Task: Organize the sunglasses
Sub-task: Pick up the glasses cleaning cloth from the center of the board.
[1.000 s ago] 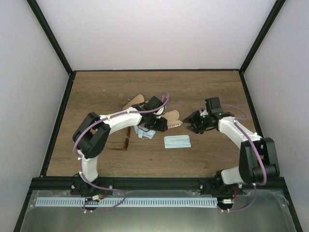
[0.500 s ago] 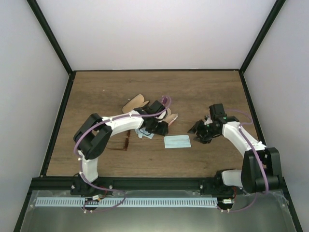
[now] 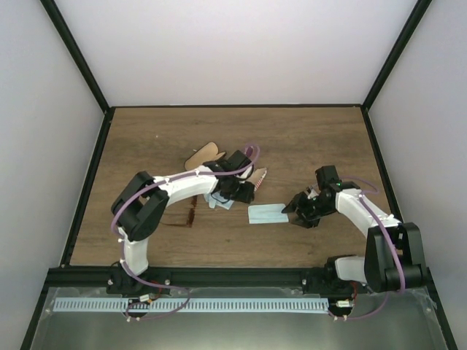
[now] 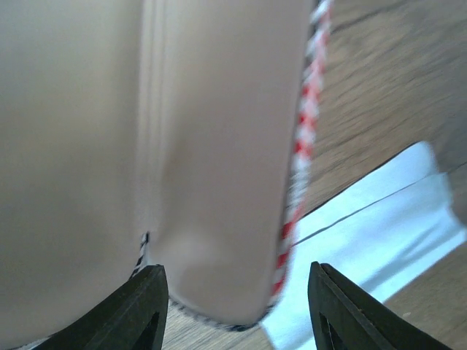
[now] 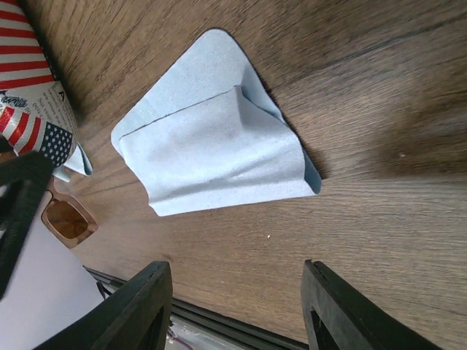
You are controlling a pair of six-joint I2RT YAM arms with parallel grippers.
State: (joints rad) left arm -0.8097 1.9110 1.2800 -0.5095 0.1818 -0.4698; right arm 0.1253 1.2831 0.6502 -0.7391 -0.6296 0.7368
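Note:
The sunglasses (image 3: 191, 215) lie on the table left of centre, and one amber lens (image 5: 69, 219) shows in the right wrist view. My left gripper (image 3: 246, 188) sits at the red-and-white striped case (image 3: 259, 176). In the left wrist view its jaws (image 4: 237, 292) stand open astride the end of that case (image 4: 219, 182), with a gap on the right side. My right gripper (image 3: 295, 214) hovers open over bare wood (image 5: 237, 292), just right of a light blue cloth (image 3: 266, 213) (image 5: 211, 146), with nothing between its fingers.
A tan oval case (image 3: 203, 154) lies behind the left gripper. A second blue cloth (image 3: 219, 203) peeks out under the left arm. Black frame rails edge the table (image 3: 314, 138). The striped case's flag-patterned end (image 5: 29, 95) lies beyond the cloth.
My right gripper drew back from the striped case toward the near side, stopped beside the blue cloth, and opened a little wider. The striped case now shows narrower, close against the left gripper.

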